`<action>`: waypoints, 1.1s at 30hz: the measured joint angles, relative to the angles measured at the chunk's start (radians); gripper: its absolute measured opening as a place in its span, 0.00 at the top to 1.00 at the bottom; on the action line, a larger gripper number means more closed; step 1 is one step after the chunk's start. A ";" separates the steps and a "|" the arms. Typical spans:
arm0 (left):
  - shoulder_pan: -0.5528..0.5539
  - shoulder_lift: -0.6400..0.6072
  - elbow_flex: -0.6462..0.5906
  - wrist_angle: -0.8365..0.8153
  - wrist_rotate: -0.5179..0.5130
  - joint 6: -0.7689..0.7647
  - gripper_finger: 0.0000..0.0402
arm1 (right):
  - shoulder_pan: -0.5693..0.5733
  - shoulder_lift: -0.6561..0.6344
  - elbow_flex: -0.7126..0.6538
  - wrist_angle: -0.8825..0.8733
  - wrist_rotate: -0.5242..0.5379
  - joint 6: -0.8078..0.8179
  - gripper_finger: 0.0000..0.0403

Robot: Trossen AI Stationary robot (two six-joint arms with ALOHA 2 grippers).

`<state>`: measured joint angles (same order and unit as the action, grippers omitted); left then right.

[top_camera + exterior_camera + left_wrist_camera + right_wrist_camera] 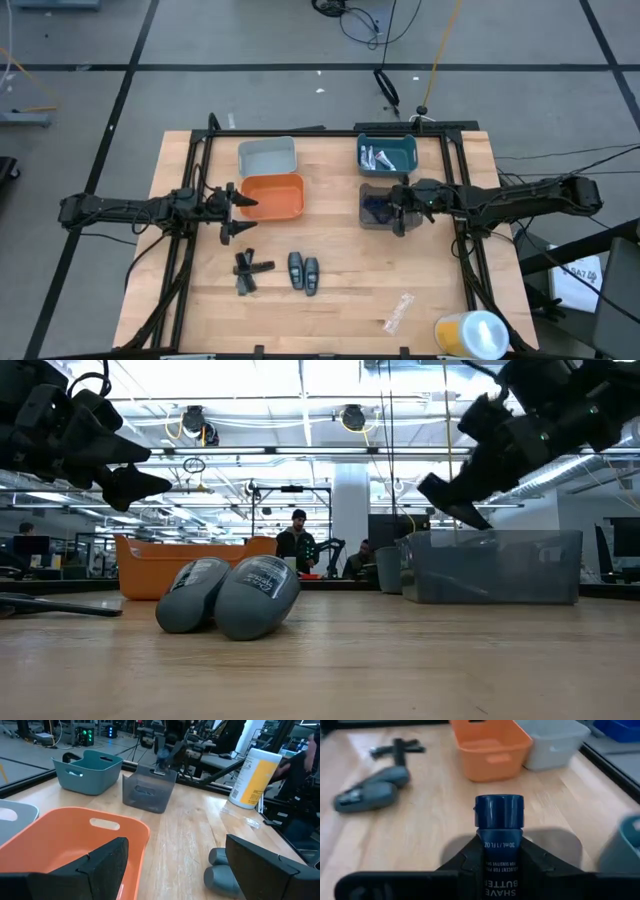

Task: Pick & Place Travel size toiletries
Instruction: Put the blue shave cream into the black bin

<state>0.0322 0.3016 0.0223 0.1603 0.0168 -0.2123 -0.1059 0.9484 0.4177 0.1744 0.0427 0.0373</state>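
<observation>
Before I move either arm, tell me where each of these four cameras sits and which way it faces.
High view: above the table, facing straight down; shows both arms, left gripper beside the orange bin, right gripper over the grey bin.
Low view: at tabletop height, facing across into the room; both grippers hang from above.
Left wrist view: on the left arm, looking past its open fingers toward the right arm.
Right wrist view: on the right arm, looking over the dark blue tube it grips.
Shared: the low and right wrist views both show the grey oval pieces.
</observation>
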 joint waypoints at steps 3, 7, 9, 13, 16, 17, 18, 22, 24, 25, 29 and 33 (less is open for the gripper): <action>0.000 0.000 0.000 -0.001 0.000 0.000 0.18 | 0.000 -0.012 -0.016 -0.002 0.057 0.004 0.83; 0.000 0.000 0.000 0.000 0.000 0.000 0.18 | 0.000 -0.019 -0.017 -0.024 0.062 0.024 0.83; 0.000 0.000 0.000 0.000 0.000 0.000 0.18 | 0.000 -0.019 -0.017 -0.034 0.062 0.030 0.83; 0.000 0.000 0.000 0.000 0.000 0.000 0.18 | 0.000 -0.019 -0.018 -0.047 0.062 0.041 0.83; 0.000 0.000 0.000 0.001 0.000 0.000 0.18 | 0.000 -0.018 -0.018 -0.059 0.062 0.048 0.83; 0.000 0.000 0.000 0.000 0.000 0.000 0.18 | 0.000 -0.018 -0.018 -0.065 0.062 0.048 0.83; 0.000 0.000 0.000 0.000 0.000 -0.001 0.18 | 0.000 -0.018 -0.018 -0.070 0.062 0.048 0.83; 0.000 0.000 0.000 0.000 0.000 -0.001 0.18 | 0.000 -0.018 -0.018 -0.093 0.062 0.049 0.83; 0.000 0.000 0.000 0.000 0.000 -0.001 0.18 | 0.000 -0.018 -0.018 -0.096 0.062 0.056 0.83; 0.000 0.000 0.000 0.000 0.000 -0.001 0.18 | 0.000 -0.018 -0.018 -0.100 0.062 0.056 0.83; 0.000 0.000 0.000 0.001 0.000 -0.001 0.18 | 0.000 -0.018 -0.018 -0.107 0.062 0.056 0.83; 0.000 0.000 0.000 0.000 0.000 -0.001 0.18 | 0.000 -0.018 -0.018 -0.119 0.062 0.056 0.83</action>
<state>0.0322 0.3016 0.0223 0.1604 0.0166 -0.2131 -0.1059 0.9302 0.4000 0.0550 0.1047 0.0937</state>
